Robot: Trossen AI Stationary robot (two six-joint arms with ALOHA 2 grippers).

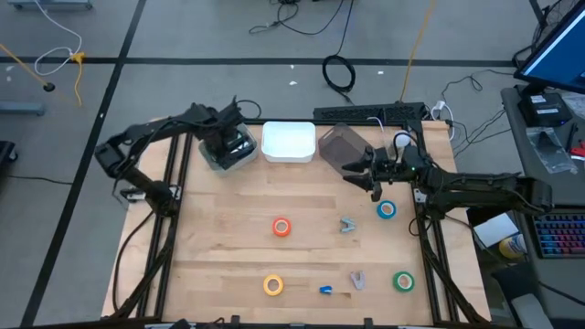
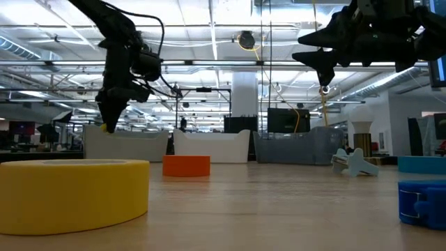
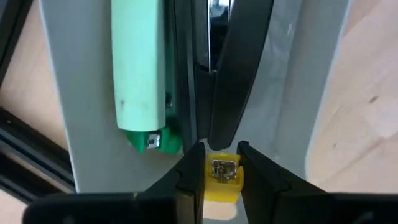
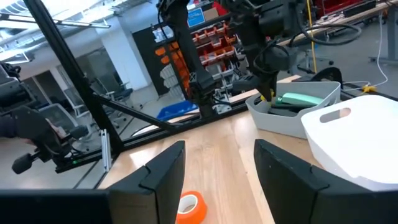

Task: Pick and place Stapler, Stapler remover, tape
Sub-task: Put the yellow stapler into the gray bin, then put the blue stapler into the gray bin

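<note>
We see a wooden counter [image 1: 311, 238] on grey floor [image 1: 183, 37]; left gripper [image 3: 214, 171] jaws clench a yellow piece [image 3: 222, 180], partly hidden; right gripper [image 4: 217, 165] jaws released.

Pale matt wood-grain table [image 1: 302, 260]

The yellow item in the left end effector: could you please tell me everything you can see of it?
The yellow item is small, blocky and plastic-looking, with a shiny metal insert in its face. The left end effector is shut on it, one dark finger on each side, above the grey bin at the table's far left. Below it in the bin lie a mint-green stapler and a black one. What it is exactly cannot be told.
</note>
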